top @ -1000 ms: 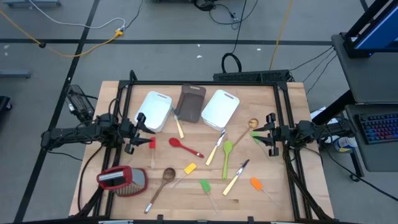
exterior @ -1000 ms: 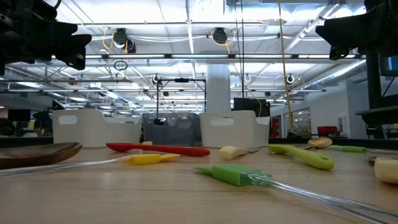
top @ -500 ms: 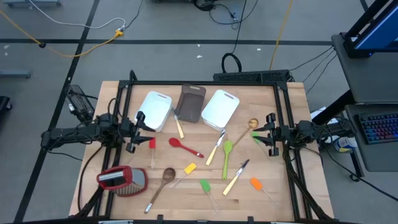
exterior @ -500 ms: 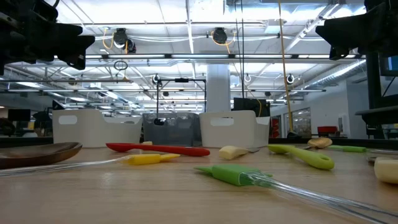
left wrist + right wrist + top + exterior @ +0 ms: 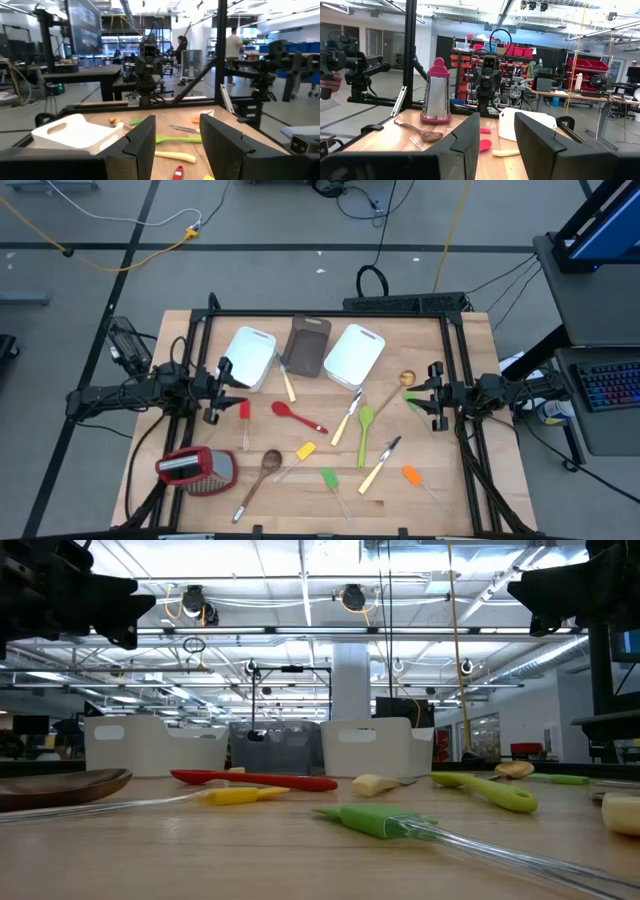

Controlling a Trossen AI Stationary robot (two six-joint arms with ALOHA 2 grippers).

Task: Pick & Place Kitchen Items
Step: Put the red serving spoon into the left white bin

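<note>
From the low view the far utensils run together behind the green spatula [image 5: 375,819] and the red spoon [image 5: 255,779], and the wooden spoon [image 5: 60,786] is cut off at the picture's edge. In the left wrist view the red spoon [image 5: 177,173] shows only as a sliver between the fingers [image 5: 142,142], and the people in the room beyond are too far off to make out.

The left gripper [image 5: 221,392] hangs above the counter [image 5: 450,490] at its left edge, jaws apart by a clear gap, holding and touching nothing. The right gripper [image 5: 428,393] hangs at the right edge, facing inward, jaws likewise apart and empty; in its wrist view the metal grater [image 5: 436,97] stands left of the gap between its fingers, far across the counter.

The kitchen items lie loose between the two arms. The red spatula [image 5: 244,418] lies just beside the left jaws, slightly toward the middle. The red spoon [image 5: 297,417] lies near the centre, with a pale-handled knife [image 5: 347,416] and the green spoon [image 5: 365,430] to its right. A small wooden spoon [image 5: 396,389] and a green utensil [image 5: 414,404] lie near the right jaws. Toward the near edge lie the long wooden spoon [image 5: 259,477], a yellow spatula [image 5: 301,453], the green spatula [image 5: 331,481], another knife [image 5: 379,464] and an orange spatula [image 5: 415,478]. Two white tubs [image 5: 247,358] and a dark tub [image 5: 307,345] stand along the far side
</note>
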